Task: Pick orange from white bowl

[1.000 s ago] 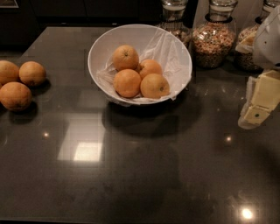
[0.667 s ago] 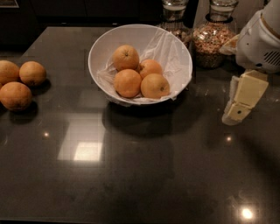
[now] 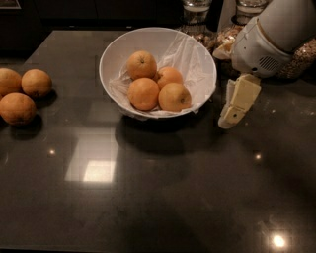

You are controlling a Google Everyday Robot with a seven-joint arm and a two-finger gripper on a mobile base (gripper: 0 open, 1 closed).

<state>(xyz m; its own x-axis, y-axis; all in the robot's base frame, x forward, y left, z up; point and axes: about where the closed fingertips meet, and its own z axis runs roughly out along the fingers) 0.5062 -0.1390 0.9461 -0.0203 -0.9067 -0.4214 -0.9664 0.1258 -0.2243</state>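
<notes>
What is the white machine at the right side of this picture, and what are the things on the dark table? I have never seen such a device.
This is one camera view, looking down on a dark table; where the camera sits does not show. The white shape at the right is a robot arm, and its cream gripper hangs just right of the white bowl, holding nothing. The bowl, lined with plastic film, holds four oranges. Three more oranges lie at the left, and glass jars stand behind.
</notes>
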